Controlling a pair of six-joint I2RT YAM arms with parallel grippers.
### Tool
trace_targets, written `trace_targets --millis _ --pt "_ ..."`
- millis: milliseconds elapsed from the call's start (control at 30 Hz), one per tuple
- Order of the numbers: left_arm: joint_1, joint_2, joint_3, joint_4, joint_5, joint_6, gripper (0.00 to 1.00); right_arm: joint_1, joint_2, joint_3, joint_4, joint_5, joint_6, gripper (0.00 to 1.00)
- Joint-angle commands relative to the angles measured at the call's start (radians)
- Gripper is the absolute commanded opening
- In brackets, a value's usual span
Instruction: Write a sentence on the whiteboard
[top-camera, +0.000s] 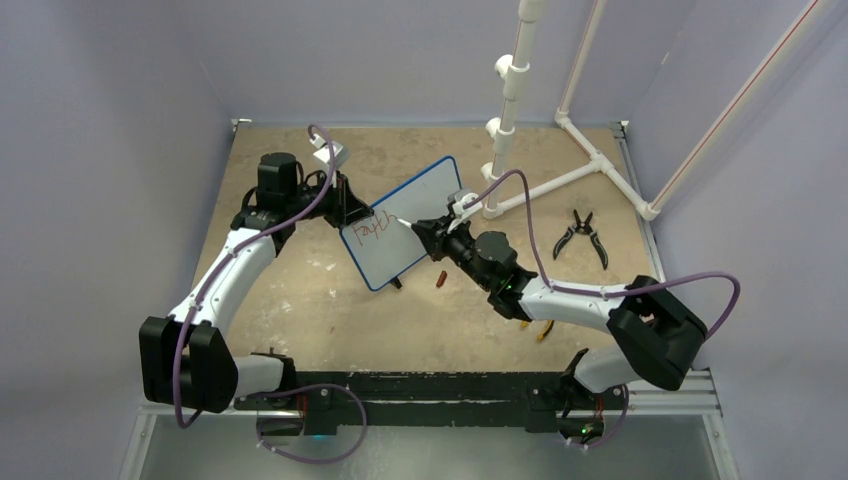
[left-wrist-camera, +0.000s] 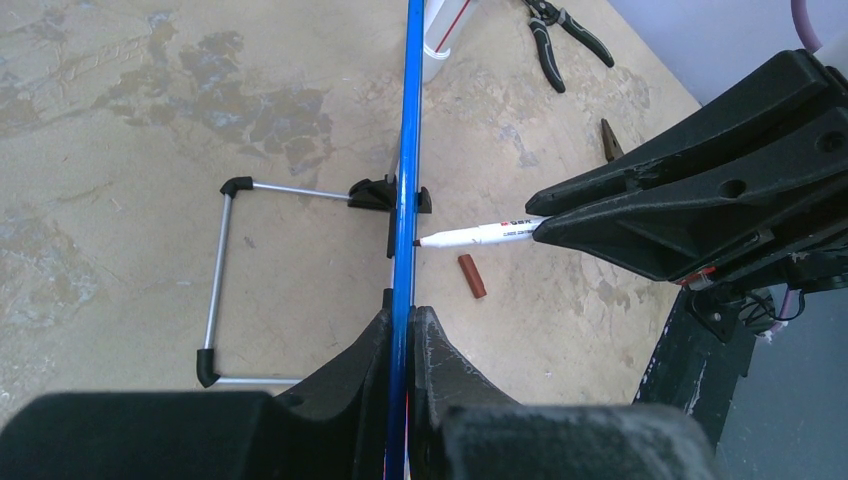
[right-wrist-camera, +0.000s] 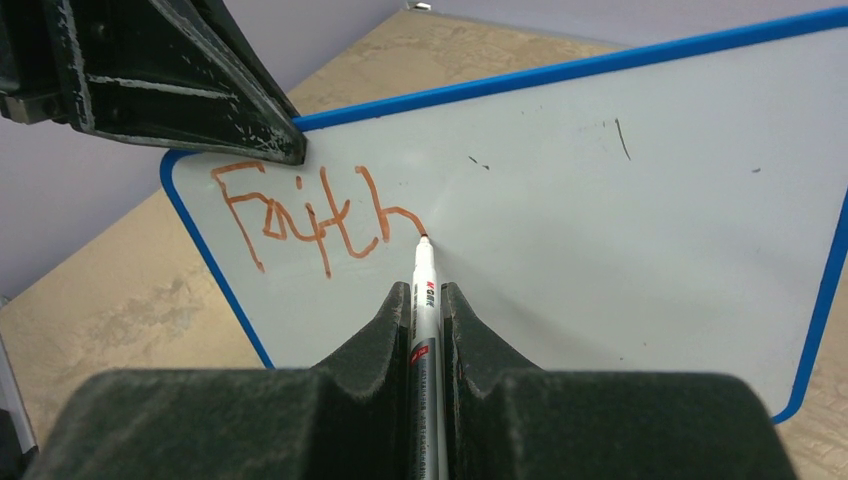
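The whiteboard (top-camera: 415, 195) stands on edge near the middle of the tabletop (top-camera: 300, 310), turned at an angle between the 2 arms, with a wire stand (left-wrist-camera: 225, 285) folded out behind it. On its face the sentence (right-wrist-camera: 310, 215) is so far 1 red word, "Faith", near the corner that sits upper left in the right wrist view. The rest of the face is bare apart from a few faint specks. The left gripper (left-wrist-camera: 402, 320) has its jaws clamped on the blue rim just beside that word. The right gripper (right-wrist-camera: 427, 300) has its jaws clamped on a marker (right-wrist-camera: 424, 265), whose tip touches the face at the tail of the "h". The board looks light, thin and stiff, with a slick face, so I judge it would slide or tip under pen pressure unless held. The rim is the place to grip it, clear of fresh ink that could smear. A cap (left-wrist-camera: 471, 276) lies on the tabletop near the board's foot, and pliers (top-camera: 581, 236) lie well apart to the right.
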Motion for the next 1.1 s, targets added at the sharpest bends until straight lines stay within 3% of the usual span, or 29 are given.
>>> trace_targets --millis 0,267,433,567,1067 --pt "0.003 -0.023 -0.007 0.015 0.002 0.014 0.00 -0.004 -0.017 -0.018 -0.003 0.048 0.013 0.00" --pt "0.001 -0.020 0.005 0.032 0.000 0.006 0.00 -0.004 -0.068 -0.019 -0.010 0.058 0.000 0.00" --pt "-0.020 -0.007 0.068 0.035 -0.025 0.003 0.34 -0.006 -0.140 -0.011 -0.063 0.039 -0.001 0.00" --pt "-0.068 0.025 0.131 0.031 -0.071 0.012 0.49 -0.014 -0.147 0.002 -0.070 0.053 -0.022 0.00" --pt "-0.175 0.154 0.230 -0.026 -0.212 0.051 0.54 -0.056 -0.125 -0.001 -0.046 0.029 -0.011 0.00"
